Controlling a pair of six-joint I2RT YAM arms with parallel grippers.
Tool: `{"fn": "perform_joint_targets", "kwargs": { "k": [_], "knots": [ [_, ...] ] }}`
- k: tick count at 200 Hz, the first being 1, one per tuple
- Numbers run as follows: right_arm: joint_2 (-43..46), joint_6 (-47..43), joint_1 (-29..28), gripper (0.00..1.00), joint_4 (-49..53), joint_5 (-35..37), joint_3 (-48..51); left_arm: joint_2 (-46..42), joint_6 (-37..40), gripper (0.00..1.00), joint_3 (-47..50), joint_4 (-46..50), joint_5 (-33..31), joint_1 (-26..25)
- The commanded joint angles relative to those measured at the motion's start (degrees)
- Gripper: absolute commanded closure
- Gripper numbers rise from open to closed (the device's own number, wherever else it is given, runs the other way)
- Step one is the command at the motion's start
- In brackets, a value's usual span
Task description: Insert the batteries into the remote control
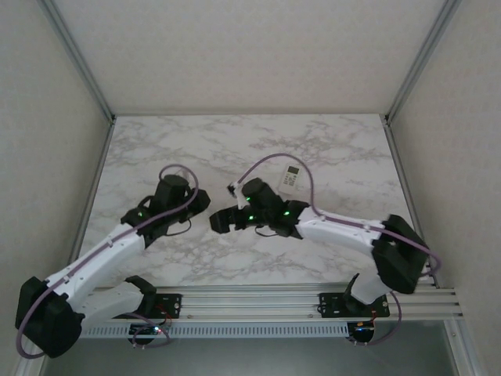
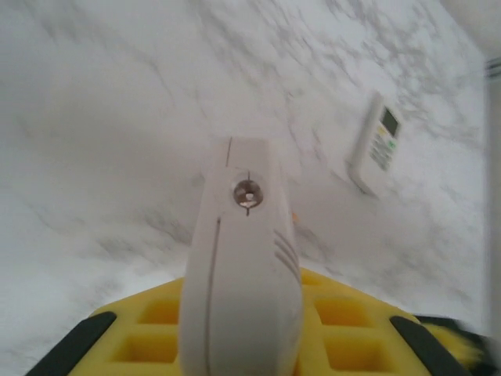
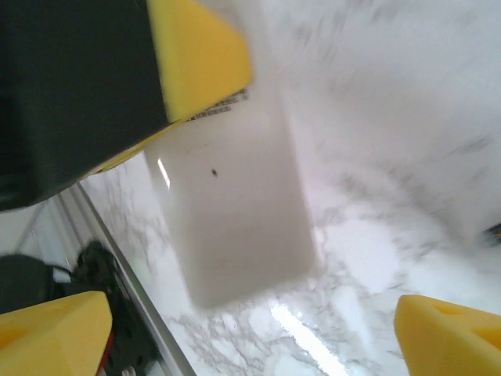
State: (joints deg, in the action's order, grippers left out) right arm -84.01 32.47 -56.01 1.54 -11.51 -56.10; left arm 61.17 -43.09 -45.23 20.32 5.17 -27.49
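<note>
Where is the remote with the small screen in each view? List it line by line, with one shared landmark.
Top external: remote with the small screen lies right of centre on the marble table, beyond the right arm.
Left wrist: upper right, behind the held remote.
Right wrist: faces the held remote, centre.
Shared landmark: the marble table.

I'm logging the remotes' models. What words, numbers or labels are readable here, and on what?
None can be read.
Dark print strip on the held white plastic remote: too blurred.
Button and display markings on the white remote lying on the white marble tabletop: too small.
</note>
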Motion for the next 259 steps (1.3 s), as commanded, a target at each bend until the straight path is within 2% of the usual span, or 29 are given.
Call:
{"fn": "perform_joint_targets", "kwargs": {
  "k": [1, 25, 43, 57, 79, 99, 122, 154, 199, 221, 228, 259],
  "knots": [
    [10.78, 0.30, 4.78, 0.03, 4.57, 7.92, 2.43, 8.97, 16.79, 0.89, -12.74, 13.78, -16.54, 3.06],
    [16.67, 0.02, 8.86, 0.01, 13.33, 13.79, 3.57, 28.47, 23.94, 0.89, -29.86, 26.84, -35.56, 5.09],
    [18.66, -0.02, 9.69, 0.01, 19.38, 16.53, 3.50, 41.55, 26.65, 0.90, -40.61, 33.21, -45.28, 5.85],
    [20.64, 0.93, 9.73, 0.01, 20.37, 17.17, 5.22, 49.24, 29.06, 0.90, -46.83, 34.99, -49.57, 6.76],
    [24.12, 3.04, 9.79, 0.01, 20.67, 18.49, 8.25, 59.17, 32.06, 0.90, -55.04, 37.83, -50.99, 8.62],
    [26.22, 3.24, 9.86, 0.01, 22.23, 20.18, 9.30, 65.89, 33.68, 0.90, -58.41, 38.22, -52.53, 9.72],
    [27.30, 2.95, 9.87, 0.01, 23.43, 21.34, 9.85, 69.61, 33.60, 0.88, -59.05, 36.84, -51.61, 9.94],
    [26.90, 2.93, 10.05, 0.01, 24.41, 22.17, 9.70, 72.89, 33.55, 0.74, -58.78, 34.93, -47.67, 9.76],
    [26.20, 2.84, 11.21, 0.01, 25.34, 23.29, 8.81, 73.74, 32.72, 0.40, -59.27, 34.41, -37.25, 9.59],
    [24.23, 4.11, 12.96, 0.01, 27.23, 22.77, 7.27, 69.13, 32.07, 0.33, -59.37, 33.24, -32.65, 9.01],
    [23.17, 4.58, 15.46, 0.01, 28.07, 22.76, 6.53, 66.51, 31.81, 0.30, -59.07, 32.58, -30.07, 8.75],
    [15.04, 3.98, 23.15, 0.01, 29.00, 22.09, 3.10, 48.48, 28.95, 0.14, -51.16, 24.23, -13.55, 7.23]
  ]
}}
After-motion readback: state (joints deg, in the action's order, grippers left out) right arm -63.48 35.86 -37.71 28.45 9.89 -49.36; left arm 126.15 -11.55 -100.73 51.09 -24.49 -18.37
